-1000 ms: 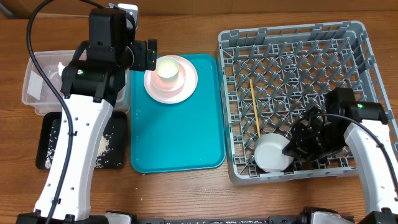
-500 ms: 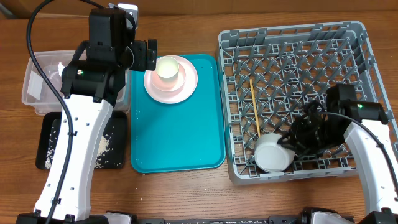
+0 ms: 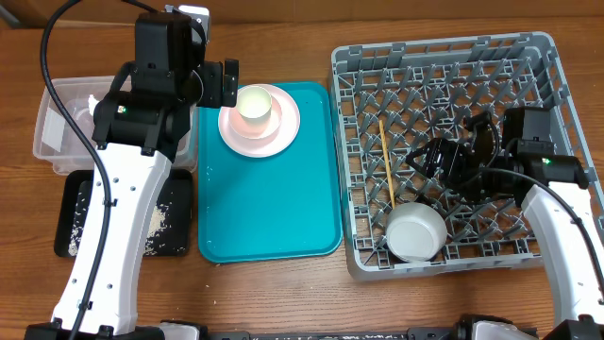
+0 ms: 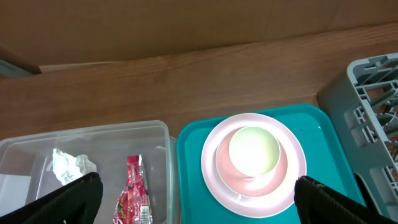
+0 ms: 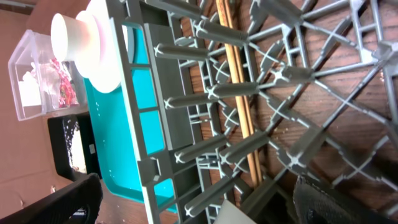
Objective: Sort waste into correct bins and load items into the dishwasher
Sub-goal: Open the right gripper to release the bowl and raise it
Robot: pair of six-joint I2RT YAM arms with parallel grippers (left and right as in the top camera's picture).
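Note:
A white bowl (image 3: 416, 231) lies in the front of the grey dishwasher rack (image 3: 434, 47), free of any grip. My right gripper (image 3: 442, 162) hangs open just behind it, above the pegs, with nothing between its fingers. The wooden chopsticks (image 3: 386, 161) lie along the rack floor, and the right wrist view shows them too (image 5: 239, 106). My left gripper (image 4: 196, 202) is open over the back of the teal tray. Ahead of it a pale pink plate (image 4: 214, 177) carries a small white cup (image 4: 253, 151). The clear tub (image 3: 57, 132) holds the tissue wad (image 4: 71, 165) and the red wrapper (image 4: 134, 193).
The teal serving tray (image 3: 269, 208) lies between the bins and the rack. A black tray (image 3: 71, 222) with scattered rice grains (image 3: 160, 222) sits in front of the clear tub, partly under my left arm. Upright pegs fill the rack.
My right gripper has opened, let go of the white bowl and drawn back and up into the rack's middle. The bowl has settled at the rack's front. My left arm has not moved.

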